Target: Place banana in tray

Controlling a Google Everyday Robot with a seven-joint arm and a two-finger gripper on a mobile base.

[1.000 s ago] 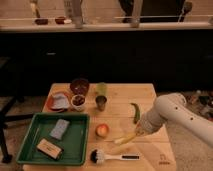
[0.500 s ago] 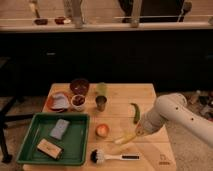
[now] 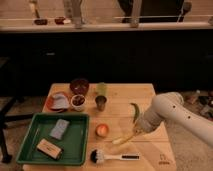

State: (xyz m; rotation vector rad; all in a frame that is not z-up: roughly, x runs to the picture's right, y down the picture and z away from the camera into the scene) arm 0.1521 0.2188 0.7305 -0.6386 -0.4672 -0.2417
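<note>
Camera view, sole view on file. Noted slim, slightly curved yellow banana [image 3: 122, 139] above light wooden tabletop [image 3: 120, 97], right of centre, between round orange fruit [image 3: 102, 130] and white robot arm [image 3: 170, 112]; raised clear of wood. Found end effector [image 3: 136, 133] at lower end of arm, down at banana's upper-right end, closed, and judged to be pinching that end, with banana's tip hidden beneath it. Recorded large rectangular dark green plastic tray [image 3: 75, 142] at front-left of tabletop, well apart from banana, with orange fruit between the two. Inside tray: only grey block [image 3: 60, 128] and tan block [image 3: 49, 148], no banana. Judged progress: grasp apparently made, carry and release outstanding, so early to middle of task. Remaining, by judgement: travel leftward over orange fruit and clear of black-headed brush with pale handle [image 3: 107, 157], lower over bare tray floor, open. Orientation: long axis diagonal in view, lower left to upper right. Free end pointing lower-left, toward brush and tray's near-right corner. Held end pointing upper-right, toward dark green curved vegetable [image 3: 134, 111] lying just beyond end effector. Curve shallow; direction of bow not determinable.
</note>
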